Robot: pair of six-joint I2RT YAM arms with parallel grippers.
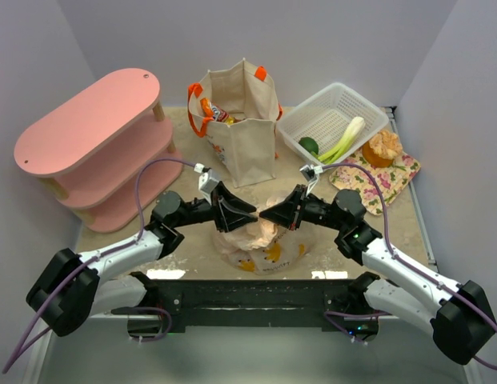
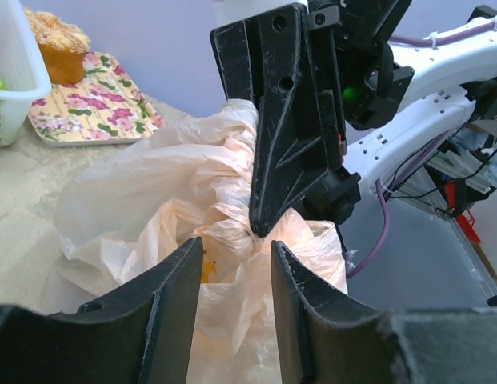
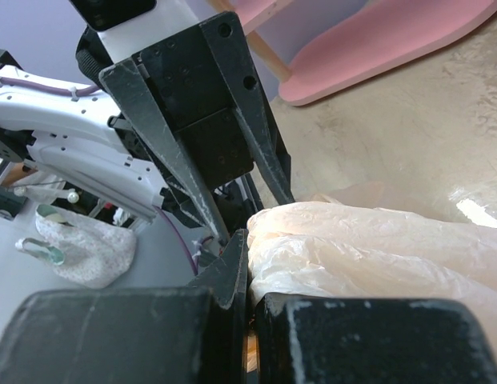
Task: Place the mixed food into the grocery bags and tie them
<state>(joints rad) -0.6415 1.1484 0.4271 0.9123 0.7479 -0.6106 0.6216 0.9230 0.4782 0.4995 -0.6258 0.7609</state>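
Left wrist view gives the clearest look at the step in hand, which I judge to be the tying of the peach plastic bag (image 2: 152,192). This bag lies on the bench (image 1: 181,140) at the near middle, between the two arms, with its mouth gathered into a wrinkled neck. The right tool (image 2: 260,224) is pressed together and pinches this neck at its tip. The left tool (image 2: 236,248) is half spread, one finger on each side of a fold of the film, and I cannot see that it presses it.

To do this well, the left tool should bite the film close to the right pinch and take a thick bunch, not one thin layer. The right pinch should not loosen before that. Pull sideways and gently, because such thin film probably stretches or tears.

Farther back, the canvas tote (image 1: 244,132) stands upright with a snack packet (image 1: 212,110) in it. On the far right, the leek (image 1: 344,138) and the green round vegetable (image 1: 309,146) lie in the white basket (image 1: 332,116), and the bread (image 1: 382,146) sits on the floral mat (image 1: 392,180), so packing seems not finished.
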